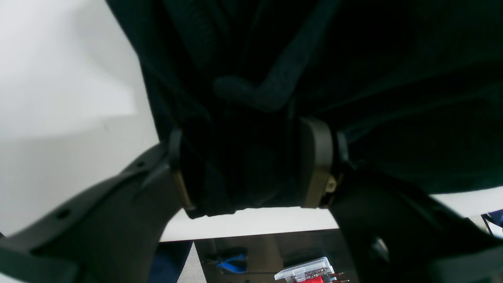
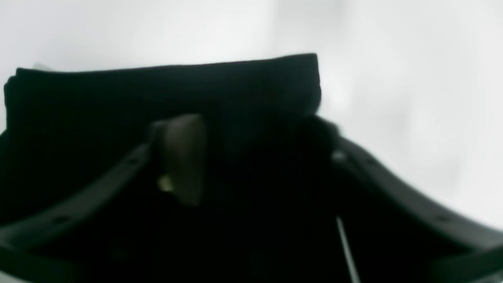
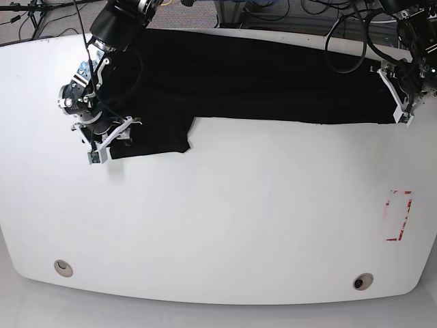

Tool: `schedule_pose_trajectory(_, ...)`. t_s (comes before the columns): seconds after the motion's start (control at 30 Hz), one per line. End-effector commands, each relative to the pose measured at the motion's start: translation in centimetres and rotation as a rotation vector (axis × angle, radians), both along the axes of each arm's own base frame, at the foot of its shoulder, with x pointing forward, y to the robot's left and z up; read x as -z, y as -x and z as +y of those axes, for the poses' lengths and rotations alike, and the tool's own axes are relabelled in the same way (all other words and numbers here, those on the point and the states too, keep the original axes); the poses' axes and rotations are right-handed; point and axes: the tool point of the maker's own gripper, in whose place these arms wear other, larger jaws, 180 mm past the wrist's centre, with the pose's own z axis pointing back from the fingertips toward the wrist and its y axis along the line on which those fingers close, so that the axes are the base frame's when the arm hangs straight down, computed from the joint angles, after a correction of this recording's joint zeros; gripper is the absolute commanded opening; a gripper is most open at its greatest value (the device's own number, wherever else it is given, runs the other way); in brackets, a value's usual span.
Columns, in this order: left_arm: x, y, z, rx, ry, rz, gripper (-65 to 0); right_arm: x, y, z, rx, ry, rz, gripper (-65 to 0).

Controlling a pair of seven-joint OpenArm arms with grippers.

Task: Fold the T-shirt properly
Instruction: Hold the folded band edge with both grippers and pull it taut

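Fabric of the T-shirt (image 1: 243, 169) sits clamped in the left pincer (image 1: 251, 169); the right pincer's (image 2: 251, 165) grip is unclear, so cloth (image 2: 165, 90) could slip off unevenly.

White table (image 3: 225, 225), red rectangle outline (image 3: 399, 216) near its right edge, two round holes (image 3: 63, 268) along the front.

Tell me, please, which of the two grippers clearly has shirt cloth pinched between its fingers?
The left gripper, at the T-shirt's straight end: black cloth fills its gap. The right gripper's grip at the sleeve is too dark to judge.
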Motion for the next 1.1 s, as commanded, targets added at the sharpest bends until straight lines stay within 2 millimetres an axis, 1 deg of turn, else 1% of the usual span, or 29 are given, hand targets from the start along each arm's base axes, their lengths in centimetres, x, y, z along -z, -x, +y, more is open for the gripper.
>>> schedule_pose_trajectory(0.0,-1.0,-0.8,0.5,0.008,-0.021,-0.034,-33.8,0.3,-0.1,0.0,-0.007,-0.001,0.015,-57.2)
schedule_pose_trajectory(0.07,-1.0,-0.8,0.5,0.008,-0.021,-0.034,-33.8,0.5,0.0,0.1,-0.007,-0.006,0.021,-65.0)
schedule_pose_trajectory(0.2,-1.0,-0.8,0.5,0.009,-0.021,-0.035,-33.8,0.2,-0.2,0.1,-0.008,-0.001,0.012,-64.7)
schedule_pose_trajectory(0.3,-1.0,-0.9,0.4,0.009,-0.020,-0.036,-33.8,-1.3,-0.6,-0.3,-0.007,0.027,-0.025,-65.0)
schedule_pose_trajectory(0.37,-1.0,-0.8,0.4,0.009,-0.019,-0.035,-33.8,-2.8,-0.9,-0.7,-0.006,0.060,-0.050,-65.0)
schedule_pose_trajectory(0.5,-0.9,-1.0,0.1,0.020,-0.017,-0.032,-33.8,-4.7,-0.4,-1.4,-0.005,0.118,-0.045,-65.0)
schedule_pose_trajectory(0.53,-0.7,-1.0,-0.2,0.031,-0.014,-0.028,-33.8,-5.7,-0.4,-1.3,-0.005,0.124,-0.054,-65.0)
schedule_pose_trajectory(0.57,-0.7,-1.0,-0.2,0.033,-0.014,-0.027,-33.8,-6.1,-0.3,-1.1,-0.006,0.122,-0.058,-65.0)
schedule_pose_trajectory(0.63,-0.6,-1.1,-0.6,0.044,-0.011,-0.023,-33.8,-7.6,0.0,-0.7,-0.010,0.124,-0.067,-65.0)
schedule_pose_trajectory(0.7,-0.5,-1.1,-0.8,0.052,-0.009,-0.020,-33.8,-8.8,0.4,-0.6,-0.015,0.137,-0.063,-65.0)
schedule_pose_trajectory(0.73,-0.4,-1.2,-1.0,0.058,-0.008,-0.018,-33.8,-9.1,0.6,-0.5,-0.018,0.138,-0.056,-65.0)
schedule_pose_trajectory(0.77,-0.3,-1.2,-1.2,0.065,-0.003,-0.014,-33.8,-9.6,1.2,-0.3,-0.025,0.138,-0.047,-65.0)
schedule_pose_trajectory(0.87,0.0,-1.2,-1.8,0.083,0.001,-0.007,-33.8,-10.2,2.3,0.6,-0.053,0.112,-0.030,-65.0)
schedule_pose_trajectory(1.03,0.5,-1.3,-3.0,0.087,0.029,-0.006,-33.8,-9.9,3.8,3.3,-0.140,-0.025,-0.013,-65.0)
schedule_pose_trajectory(1.07,0.6,-1.2,-3.2,0.088,0.034,-0.006,-33.8,-10.2,3.9,4.4,-0.167,-0.084,-0.042,-65.0)
